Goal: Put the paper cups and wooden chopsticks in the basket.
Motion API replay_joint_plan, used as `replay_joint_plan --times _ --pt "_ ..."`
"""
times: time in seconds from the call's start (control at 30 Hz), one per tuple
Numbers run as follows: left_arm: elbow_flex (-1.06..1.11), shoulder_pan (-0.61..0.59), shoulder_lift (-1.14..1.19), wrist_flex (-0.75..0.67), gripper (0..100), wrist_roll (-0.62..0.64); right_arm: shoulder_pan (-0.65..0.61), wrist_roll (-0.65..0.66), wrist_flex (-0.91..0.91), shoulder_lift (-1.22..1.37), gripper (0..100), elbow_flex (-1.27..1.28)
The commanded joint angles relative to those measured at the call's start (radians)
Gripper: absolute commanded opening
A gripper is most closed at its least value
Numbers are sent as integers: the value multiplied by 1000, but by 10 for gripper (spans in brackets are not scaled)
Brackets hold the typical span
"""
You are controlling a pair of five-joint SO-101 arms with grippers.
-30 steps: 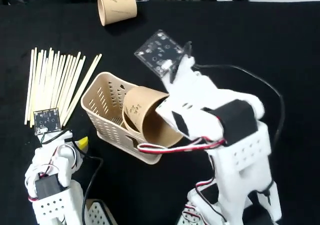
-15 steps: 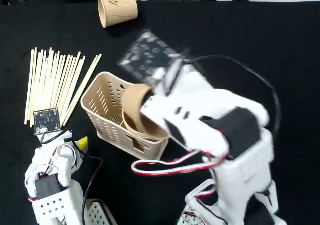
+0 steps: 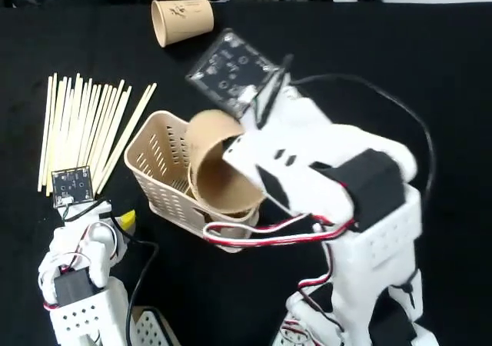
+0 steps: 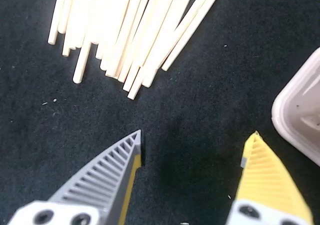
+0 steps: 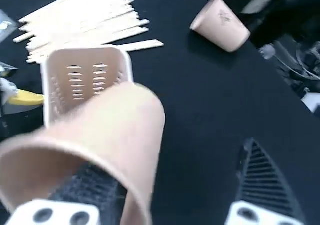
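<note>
A tan paper cup point(image 3: 219, 173) point(image 5: 100, 130) hangs tilted on my right gripper's finger above the beige basket point(image 3: 157, 165) point(image 5: 85, 70), its opening facing me, with another cup rim just under it. My right gripper point(image 5: 175, 160) is open: one finger sits inside the cup, the other stands well clear of it. A second paper cup point(image 3: 181, 17) point(image 5: 220, 25) lies on its side at the far edge. Wooden chopsticks point(image 3: 84, 127) point(image 4: 125, 30) are fanned out left of the basket. My left gripper point(image 4: 196, 133) hangs open and empty just short of the chopstick ends, near a basket corner point(image 4: 300, 115).
The black table point(image 3: 400, 69) has free room to the right and behind the basket. The right arm's white body point(image 3: 338, 184) looms over the basket's right side. Red and black cables point(image 3: 254, 234) trail beside the basket's near corner.
The right arm rose a little over the basket and the cup went with it, now turned more upward. The left arm stayed still.
</note>
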Motion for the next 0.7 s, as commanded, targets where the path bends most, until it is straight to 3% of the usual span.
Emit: replay_joint_plan --times 0.0,0.57,0.67 --pt "-4 4 -6 -15 317 -11 20 2 31 -58 308 -45" --pt "-4 4 -6 -15 317 -11 -28 -3 31 -65 306 133" --pt "-4 4 -6 -17 317 -11 -29 6 32 -73 243 145"
